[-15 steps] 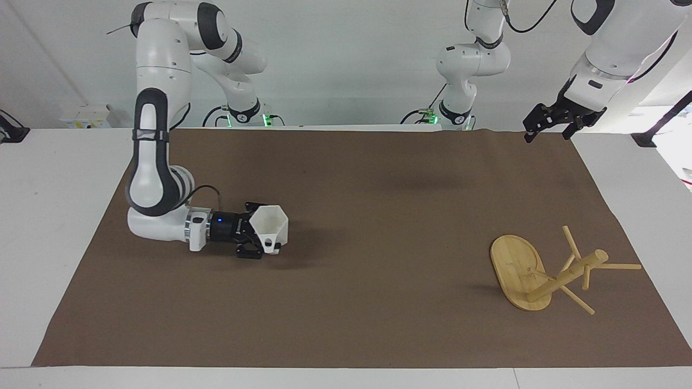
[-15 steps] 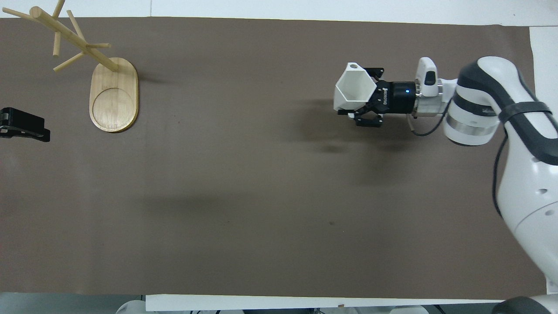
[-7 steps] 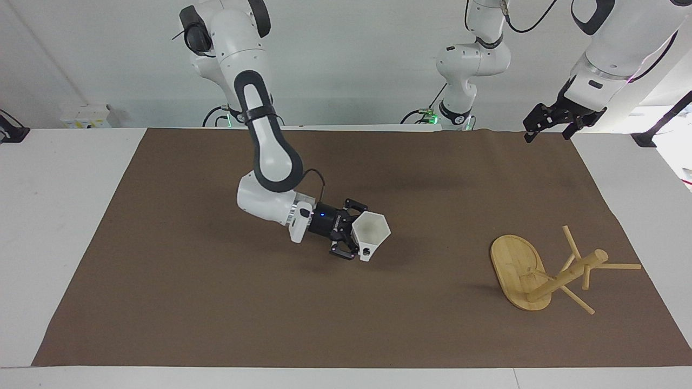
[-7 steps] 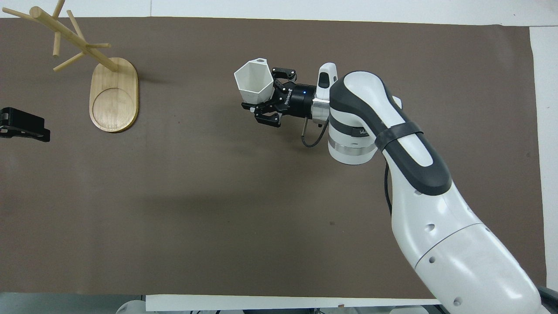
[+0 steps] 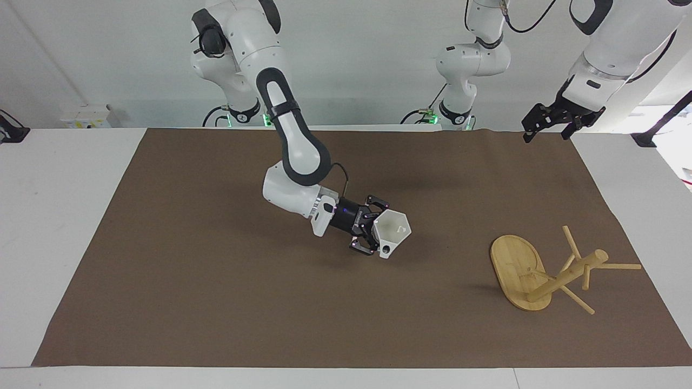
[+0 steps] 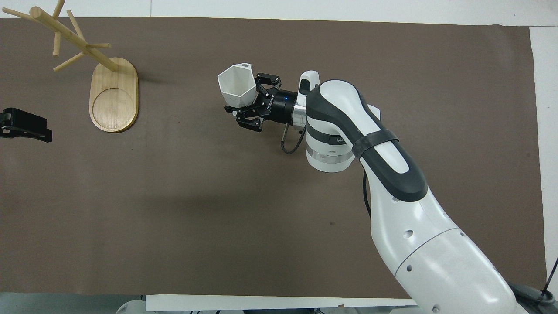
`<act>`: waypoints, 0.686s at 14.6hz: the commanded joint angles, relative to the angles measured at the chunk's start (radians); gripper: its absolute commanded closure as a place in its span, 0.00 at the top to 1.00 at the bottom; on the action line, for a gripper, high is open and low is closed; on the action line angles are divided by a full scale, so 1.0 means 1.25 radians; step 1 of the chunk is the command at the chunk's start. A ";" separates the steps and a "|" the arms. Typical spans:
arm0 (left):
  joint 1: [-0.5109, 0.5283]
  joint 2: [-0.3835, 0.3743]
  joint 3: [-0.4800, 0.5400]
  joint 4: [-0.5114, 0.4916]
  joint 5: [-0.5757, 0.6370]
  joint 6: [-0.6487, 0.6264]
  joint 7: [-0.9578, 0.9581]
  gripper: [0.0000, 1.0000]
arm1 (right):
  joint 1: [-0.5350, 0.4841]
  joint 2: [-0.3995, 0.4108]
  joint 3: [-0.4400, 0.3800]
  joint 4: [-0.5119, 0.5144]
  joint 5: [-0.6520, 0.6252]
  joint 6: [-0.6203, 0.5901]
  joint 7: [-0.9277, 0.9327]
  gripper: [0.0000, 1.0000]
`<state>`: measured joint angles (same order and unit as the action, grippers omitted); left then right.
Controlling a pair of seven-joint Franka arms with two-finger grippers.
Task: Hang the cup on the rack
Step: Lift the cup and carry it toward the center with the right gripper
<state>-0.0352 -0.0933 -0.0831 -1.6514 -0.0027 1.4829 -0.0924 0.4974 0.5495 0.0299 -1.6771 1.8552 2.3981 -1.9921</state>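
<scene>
My right gripper (image 5: pixel 373 233) (image 6: pixel 252 104) is shut on the white faceted cup (image 5: pixel 393 231) (image 6: pixel 236 85). It holds the cup on its side above the middle of the brown mat, mouth turned toward the left arm's end of the table. The cup's small handle (image 5: pixel 385 249) points away from the robots. The bamboo rack (image 5: pixel 567 274) (image 6: pixel 78 41) stands on its oval base (image 5: pixel 513 265) (image 6: pixel 113 93) toward the left arm's end, well apart from the cup. My left gripper (image 5: pixel 546 134) (image 6: pixel 26 125) waits open and raised over the mat's edge at that end.
A brown mat (image 5: pixel 216 302) covers most of the white table (image 5: pixel 59 216). The right arm's long white forearm (image 6: pixel 392 174) stretches over the mat on the right arm's side.
The right arm has swung the cup from the right arm's end of the mat to over its middle, closer to the rack. The left arm and rack have not moved.
</scene>
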 commanded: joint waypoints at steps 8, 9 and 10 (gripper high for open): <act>-0.269 0.160 -0.001 0.013 -0.008 0.301 -0.609 1.00 | 0.037 0.002 -0.002 -0.003 0.096 -0.015 -0.328 0.20; -0.294 0.198 -0.001 0.041 -0.005 0.302 -0.636 1.00 | 0.037 0.002 -0.002 -0.003 0.096 -0.016 -0.332 0.20; -0.296 0.211 -0.001 0.056 -0.003 0.305 -0.646 1.00 | 0.037 0.002 -0.003 -0.003 0.096 -0.016 -0.333 0.20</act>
<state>-0.3778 0.1102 -0.0996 -1.6558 -0.0110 1.8640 -0.8487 0.5467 0.5529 0.0300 -1.6775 1.9477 2.3961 -2.3712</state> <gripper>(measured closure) 0.000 0.233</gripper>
